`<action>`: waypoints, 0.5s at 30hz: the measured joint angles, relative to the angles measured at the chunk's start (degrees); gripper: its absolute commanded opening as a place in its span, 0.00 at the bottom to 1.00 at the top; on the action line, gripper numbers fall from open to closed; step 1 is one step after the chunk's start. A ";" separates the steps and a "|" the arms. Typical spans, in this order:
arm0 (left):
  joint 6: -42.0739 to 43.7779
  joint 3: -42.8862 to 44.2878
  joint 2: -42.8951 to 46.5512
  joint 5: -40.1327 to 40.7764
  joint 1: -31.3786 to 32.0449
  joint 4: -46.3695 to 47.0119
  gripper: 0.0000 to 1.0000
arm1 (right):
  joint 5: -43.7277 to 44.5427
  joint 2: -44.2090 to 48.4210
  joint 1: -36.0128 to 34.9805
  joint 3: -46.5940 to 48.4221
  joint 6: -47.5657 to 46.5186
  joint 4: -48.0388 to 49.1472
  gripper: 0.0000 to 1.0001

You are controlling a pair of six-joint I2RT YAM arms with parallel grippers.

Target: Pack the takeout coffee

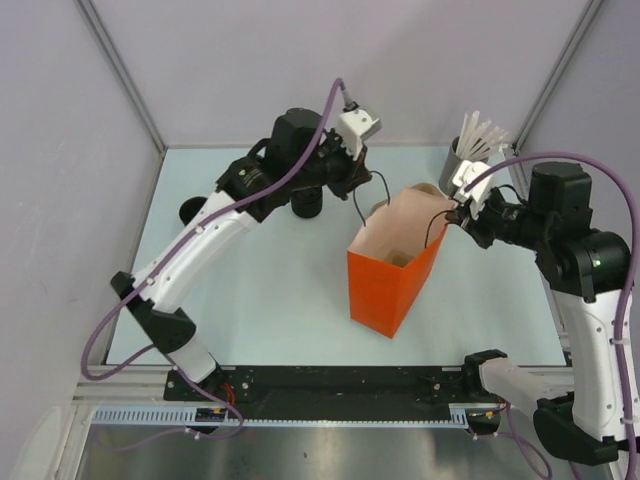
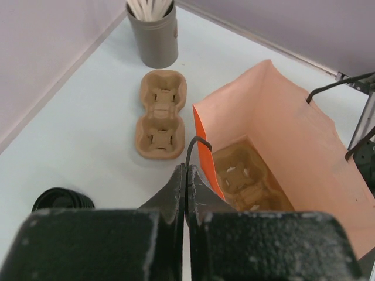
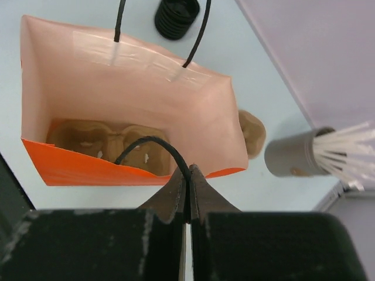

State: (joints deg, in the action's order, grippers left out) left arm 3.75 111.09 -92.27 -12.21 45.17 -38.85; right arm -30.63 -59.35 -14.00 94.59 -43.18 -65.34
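The left arm (image 1: 200,245) slants from its near-left base up towards the far centre, its wrist bent down at the bag (image 1: 385,285). The right arm (image 1: 590,260) stands at the right edge, its forearm turned left to the bag's right rim.

The left tool (image 2: 186,170) is clenched on one black handle (image 2: 196,143). The right tool (image 3: 187,172) is clenched on the other handle (image 3: 146,143), and the bag's mouth gapes between them.

A card carrier (image 3: 88,137) lies in the bag's bottom. A second carrier (image 2: 161,114) lies on the worktop (image 1: 270,290) between bag and tub (image 2: 153,41) of sticks (image 3: 345,146). A ribbed black cup (image 3: 176,14) stands just beyond the bag, under the left wrist.

The coffee (image 1: 192,210), as far as I can tell, is the small black round thing at the worktop's left, well apart from the bag.
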 measured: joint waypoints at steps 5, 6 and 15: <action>1.22 10.54 -9.49 0.72 2.78 -1.55 0.01 | 3.06 4.00 6.01 -3.04 0.37 0.44 0.00; 1.27 12.11 -11.21 1.14 3.26 -1.38 0.00 | 3.87 4.50 6.75 -3.63 0.63 0.52 0.00; 1.25 19.23 -20.59 2.91 7.28 3.48 0.00 | 11.37 6.27 16.22 -7.74 2.75 4.35 0.00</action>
State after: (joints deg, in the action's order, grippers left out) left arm 4.99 130.32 -112.86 -9.30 52.45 -35.38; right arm -19.27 -53.08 2.22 86.85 -40.42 -60.99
